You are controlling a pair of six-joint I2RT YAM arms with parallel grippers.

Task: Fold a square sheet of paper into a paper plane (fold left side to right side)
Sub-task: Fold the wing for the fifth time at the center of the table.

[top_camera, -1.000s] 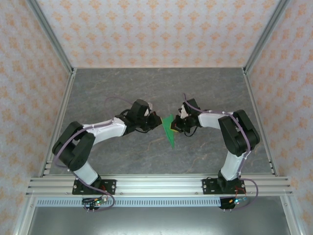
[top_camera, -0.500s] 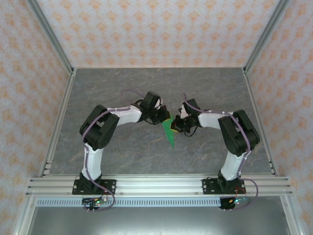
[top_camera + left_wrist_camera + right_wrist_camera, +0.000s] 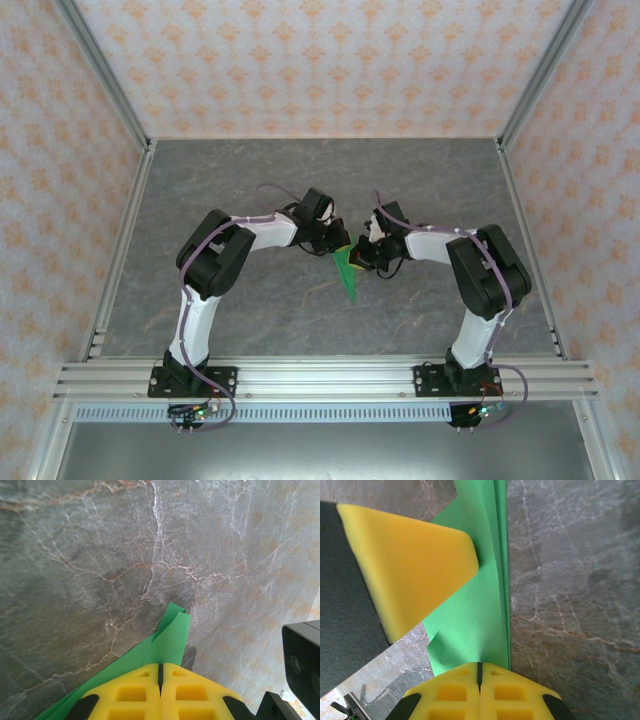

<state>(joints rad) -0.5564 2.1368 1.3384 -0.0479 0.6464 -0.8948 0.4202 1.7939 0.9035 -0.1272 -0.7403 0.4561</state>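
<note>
Grey marble table: left gripper and right gripper, both clamped closed, are bearing down on the green paper, likely pinning its layers for creasing.

So the left arm, white shells on black joints, is folded up tight at the elbow and reaches off to the right. The right arm, same build, hooks in toward the left. The 2 wrists nearly meet mid-table. The left gripper, 2 fingers with blocky yellow pads, is fully closed. The right gripper is pinched closed too, both tips angled down.
</note>
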